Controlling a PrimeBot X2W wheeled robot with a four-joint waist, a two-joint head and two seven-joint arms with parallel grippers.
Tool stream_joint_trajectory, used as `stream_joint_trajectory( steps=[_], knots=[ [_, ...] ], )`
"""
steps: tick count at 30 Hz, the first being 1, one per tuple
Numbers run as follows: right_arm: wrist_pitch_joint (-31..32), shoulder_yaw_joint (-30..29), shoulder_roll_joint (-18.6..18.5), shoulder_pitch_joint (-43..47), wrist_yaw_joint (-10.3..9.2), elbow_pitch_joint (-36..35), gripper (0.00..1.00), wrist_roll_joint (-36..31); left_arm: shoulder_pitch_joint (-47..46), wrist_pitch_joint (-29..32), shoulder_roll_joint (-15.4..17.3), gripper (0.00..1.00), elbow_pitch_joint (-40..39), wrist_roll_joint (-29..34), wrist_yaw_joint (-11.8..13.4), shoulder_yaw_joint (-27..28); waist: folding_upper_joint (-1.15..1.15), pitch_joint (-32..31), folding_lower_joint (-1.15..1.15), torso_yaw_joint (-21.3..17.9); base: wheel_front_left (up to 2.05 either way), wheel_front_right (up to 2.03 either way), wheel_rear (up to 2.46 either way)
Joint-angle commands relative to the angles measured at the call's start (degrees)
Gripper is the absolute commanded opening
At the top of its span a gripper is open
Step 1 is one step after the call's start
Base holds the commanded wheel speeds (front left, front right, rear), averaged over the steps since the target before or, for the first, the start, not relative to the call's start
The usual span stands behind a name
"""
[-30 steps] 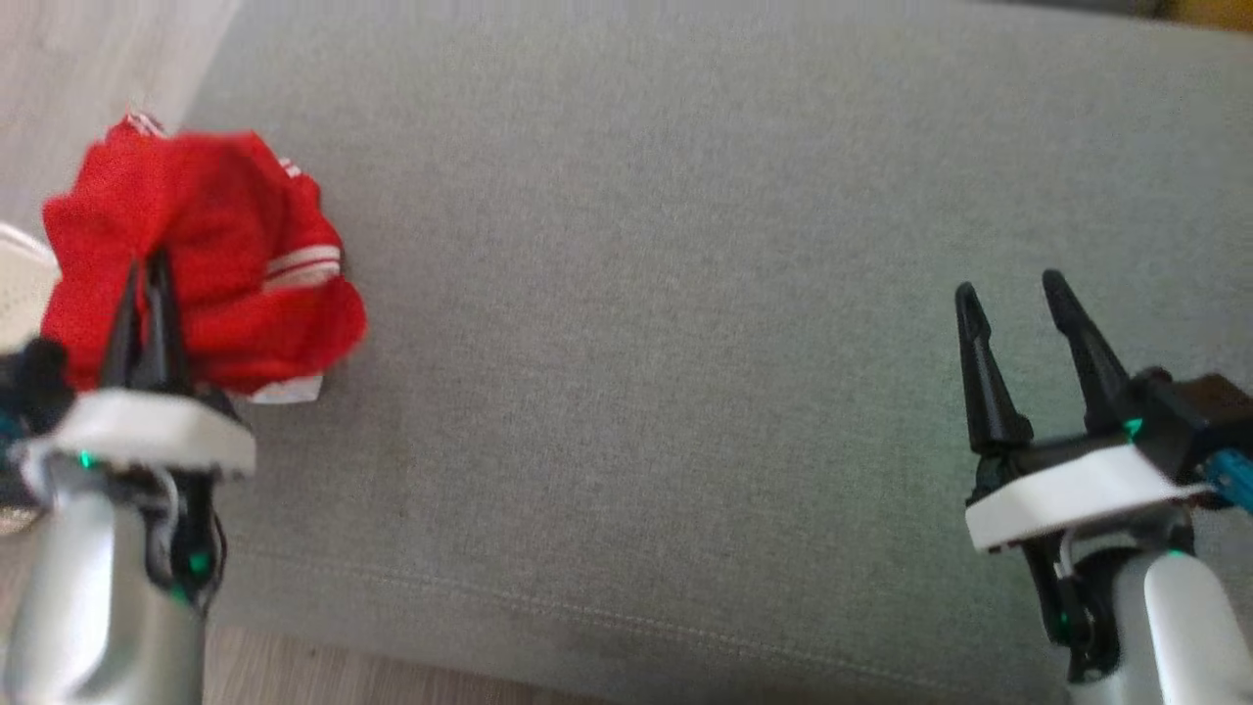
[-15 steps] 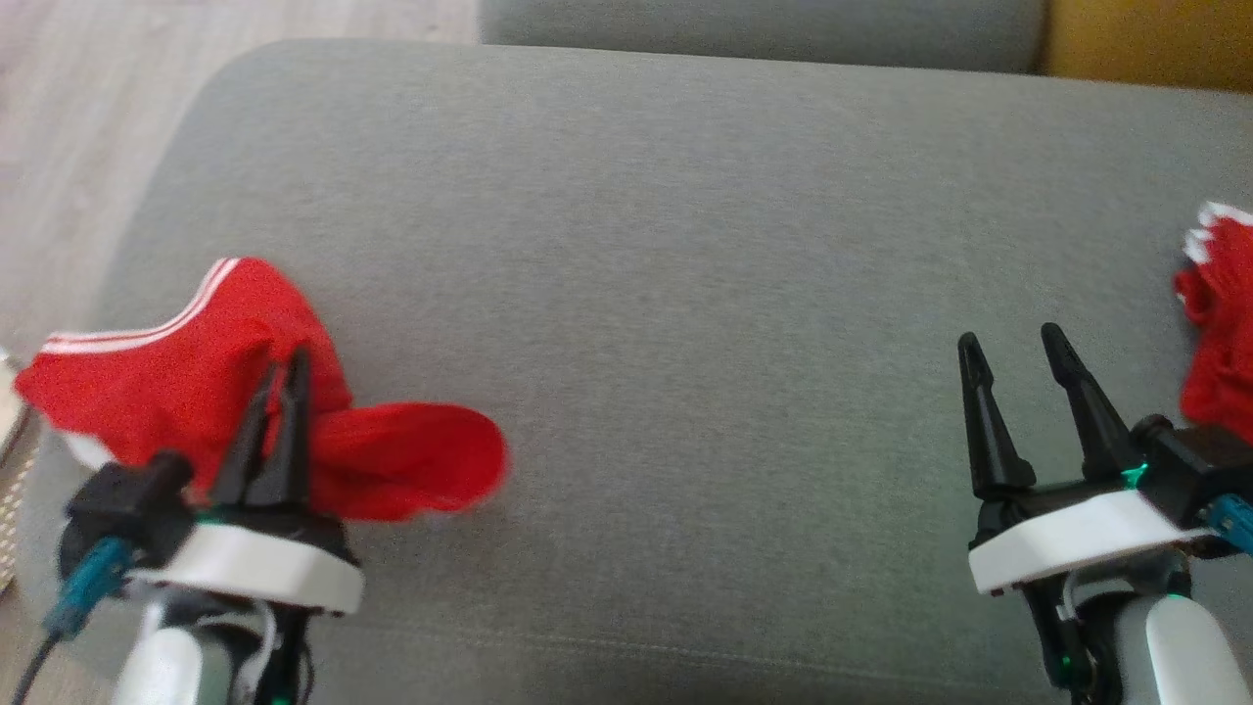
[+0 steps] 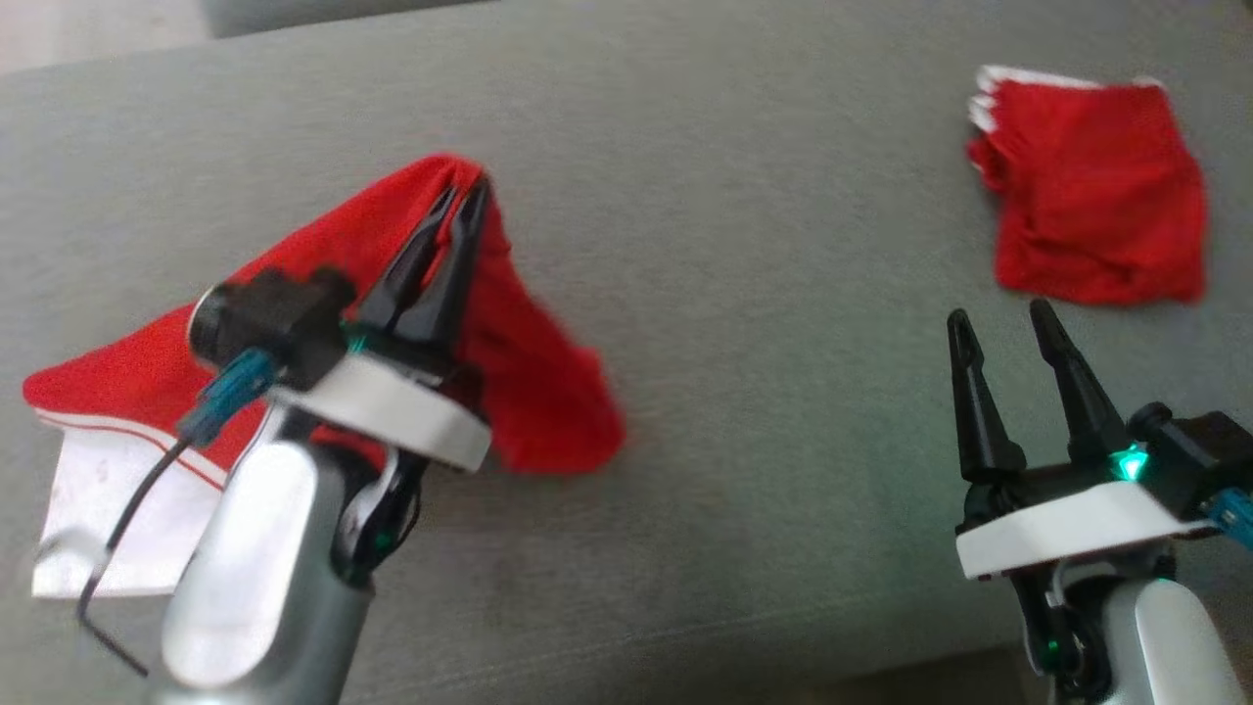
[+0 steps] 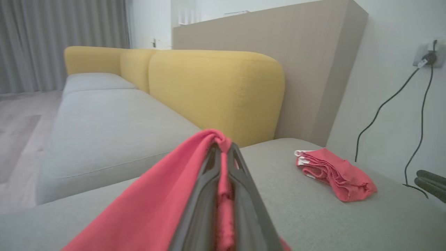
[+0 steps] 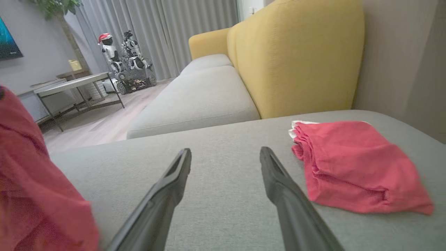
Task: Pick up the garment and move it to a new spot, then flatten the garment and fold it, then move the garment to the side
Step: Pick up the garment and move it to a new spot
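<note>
Wide grey sofa seat in front of us, and on its left half lies the red garment, peaked like a tent. One fold is pinched up high and the rest drapes down to the cushion, with a white-lined part spread flat at the far left. Over at the far right sits a second red piece, the folded garment, well apart from the action. The left hand is clamped on that top fold, and the left wrist view shows red cloth squeezed between the two dark fingers. The right hand hovers low on the right with its fingers apart, holding nothing. My call is that this is the carry to a new spot. To do it well, lift enough that the trailing hem clears the seat instead of bunching. Aim for the bare middle stretch, clear of the folded garment, then lower until the cloth rests before letting go. The pinch takes only a narrow fold, so a sharp swing could pull it free. The right hand is too far off as yet to take an opposite edge for flattening. The surface is soft, finely woven upholstery that will likely drag on the fabric a little. Behind it stands a mustard-yellow backrest, with grey curtains beyond. There is pale wood floor, a low table and a black cable running down the wall.
</note>
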Motion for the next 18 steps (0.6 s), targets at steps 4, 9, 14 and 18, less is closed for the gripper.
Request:
stream_joint_trajectory(
  steps=[4, 9, 14, 18],
  knots=[
    [-2.1, 2.5, -0.2, -3.0, -0.04, -1.4, 1.00, 1.5, -8.1, 0.6, -0.6, 0.00, 1.0, 0.7, -0.8, -2.7, 0.00, 6.0, 0.00, -9.4, 0.00, 0.00, 0.00],
    [-3.4, 3.6, -0.2, -3.8, -0.04, -1.0, 1.00, 2.8, -11.3, 1.7, -1.1, 0.00, 4.5, 0.3, -1.1, -6.6, 0.00, 9.0, 0.00, -12.2, 0.00, 0.00, 0.00],
    [-5.1, 4.9, -0.2, -4.8, -0.04, 0.0, 1.00, 3.7, -13.9, 4.0, -0.6, 0.00, 12.6, -1.1, -1.3, -11.9, 0.00, 11.6, 0.00, -13.8, 0.00, 0.00, 0.00],
    [-6.1, 5.1, -0.2, -5.4, -0.04, 1.2, 1.00, 4.0, -15.4, 4.4, -0.3, 1.00, 17.9, -3.2, -1.3, -14.5, 0.00, 12.1, 0.00, -14.0, 0.00, 0.00, 0.00]
  ],
)
